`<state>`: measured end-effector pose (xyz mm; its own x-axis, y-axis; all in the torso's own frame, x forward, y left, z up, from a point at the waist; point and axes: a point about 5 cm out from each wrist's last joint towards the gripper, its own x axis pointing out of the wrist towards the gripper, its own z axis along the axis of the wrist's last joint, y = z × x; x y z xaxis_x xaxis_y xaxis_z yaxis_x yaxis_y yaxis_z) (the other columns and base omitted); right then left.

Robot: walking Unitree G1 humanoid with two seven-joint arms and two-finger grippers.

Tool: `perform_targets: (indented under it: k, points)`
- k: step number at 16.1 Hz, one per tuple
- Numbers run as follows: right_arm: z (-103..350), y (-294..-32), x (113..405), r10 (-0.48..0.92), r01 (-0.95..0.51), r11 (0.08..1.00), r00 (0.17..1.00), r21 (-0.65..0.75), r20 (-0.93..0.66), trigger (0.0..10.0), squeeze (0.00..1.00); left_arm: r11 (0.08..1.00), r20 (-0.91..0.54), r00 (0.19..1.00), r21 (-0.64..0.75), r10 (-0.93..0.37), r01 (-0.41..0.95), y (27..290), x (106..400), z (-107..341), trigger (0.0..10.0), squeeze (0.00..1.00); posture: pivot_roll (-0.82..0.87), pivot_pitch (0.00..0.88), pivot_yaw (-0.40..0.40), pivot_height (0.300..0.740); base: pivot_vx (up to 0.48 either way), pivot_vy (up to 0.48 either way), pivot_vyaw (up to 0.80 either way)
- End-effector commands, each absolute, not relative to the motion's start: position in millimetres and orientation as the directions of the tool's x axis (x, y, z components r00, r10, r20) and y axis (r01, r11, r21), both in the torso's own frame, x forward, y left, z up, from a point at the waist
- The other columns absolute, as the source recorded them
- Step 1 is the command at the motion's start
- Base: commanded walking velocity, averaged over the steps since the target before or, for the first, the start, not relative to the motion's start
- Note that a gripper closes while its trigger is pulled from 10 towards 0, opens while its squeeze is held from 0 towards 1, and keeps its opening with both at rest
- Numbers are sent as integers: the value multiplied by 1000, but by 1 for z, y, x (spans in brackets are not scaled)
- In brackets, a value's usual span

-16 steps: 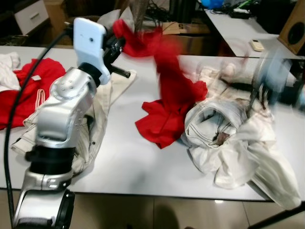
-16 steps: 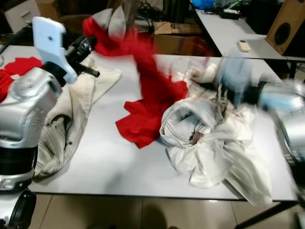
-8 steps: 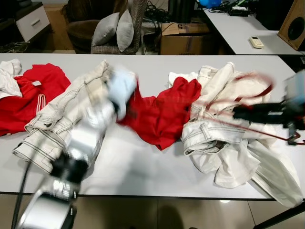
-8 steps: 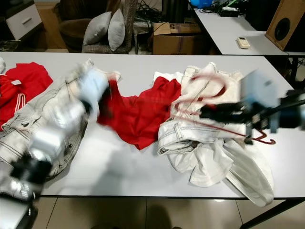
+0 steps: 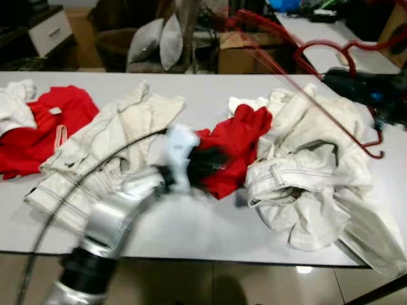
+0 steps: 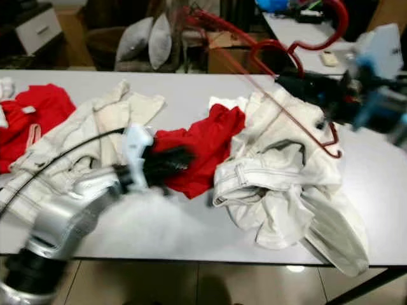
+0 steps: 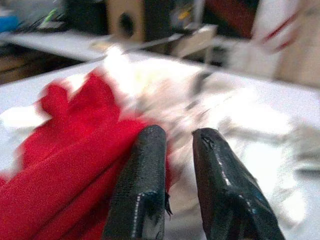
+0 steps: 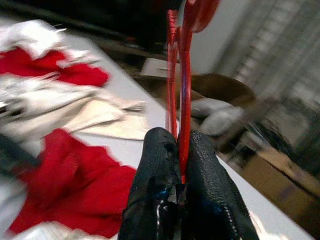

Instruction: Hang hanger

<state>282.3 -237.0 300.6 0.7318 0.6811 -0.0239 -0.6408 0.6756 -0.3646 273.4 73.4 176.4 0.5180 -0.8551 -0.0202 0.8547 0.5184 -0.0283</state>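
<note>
hanger, red wire, is now higher above the heap of white clothes it was held over half a second ago, held in the air above the table with the right pincer clamped on its wire. left pincer, fingers a little apart and gripping nothing, has swung down to the red garment it earlier held aloft. judging by this, the hanger is free to carry to a rail.
</note>
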Motion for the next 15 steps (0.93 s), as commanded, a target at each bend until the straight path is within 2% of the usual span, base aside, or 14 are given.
perform_targets:
  k: [1, 4, 7, 8, 9, 10, 11, 12, 13, 14, 15]
  points:
    - [296, -233, 290, 637, -606, 719, 770, -340, -26, 10000, 0, 495, 1, 495, -17, -869, 869, 68, 272, 185, 10000, 1000, -83, 0, 49, 740, 0, 0, 0]
    - [282, -220, 310, 525, -510, 826, 851, -241, -2, 10000, 0, 425, 1, 425, 11, -905, 905, 63, 267, 201, 10000, 1000, -78, 0, 49, 740, 0, 0, 0]
    - [274, -209, 318, 465, -456, 873, 885, -174, 11, 10000, 0, 372, -7, 373, 46, -928, 927, 87, 265, 226, 10000, 1000, -75, 0, 47, 740, 0, 0, 0]
    - [273, -208, 319, 446, -437, 884, 895, -164, 20, 10000, 0, 494, 0, 495, 84, -869, 866, 99, 283, 230, 10000, 1000, -75, 0, 46, 740, 0, 0, 0]
    - [271, -207, 320, 417, -408, 899, 908, -156, 28, 10000, 0, 674, -8, 680, 131, -733, 727, 114, 309, 227, 10000, 1000, -80, 0, 46, 740, 0, 0, 0]
    - [271, -206, 320, 402, -393, 907, 915, -151, 31, 10000, 0, 737, -19, 749, 163, -662, 655, 121, 320, 225, 10000, 1000, -80, 0, 46, 740, 0, 0, 0]
    - [264, -202, 320, 362, -355, 920, 932, -165, 13, 10000, 0, 870, -17, 885, 171, -466, 462, 140, 344, 215, 10000, 875, -92, 0, 44, 740, 0, 0, 0]
    - [257, -203, 319, 307, -306, 932, 951, -192, -25, 10000, 0, 913, -42, 933, 192, -358, 359, 150, 356, 202, 10000, 471, -96, 0, 43, 740, 0, 0, 0]
    - [254, -208, 318, 268, -272, 941, 962, -202, -47, 10000, 0, 911, -67, 933, 204, -353, 360, 151, 359, 194, 10000, 0, -104, 0, 42, 740, 0, 0, 0]
    - [251, -225, 314, 157, -170, 962, 985, -213, -74, 10000, 0, 890, -131, 918, 227, -375, 396, 145, 364, 172, 10000, 0, -130, 0, 41, 740, 0, 0, 0]
    - [251, -230, 313, 136, -150, 962, 988, -228, -76, 10000, 0, 885, -147, 911, 221, -385, 410, 142, 366, 166, 10000, 0, -130, 0, 41, 740, 0, 0, 0]
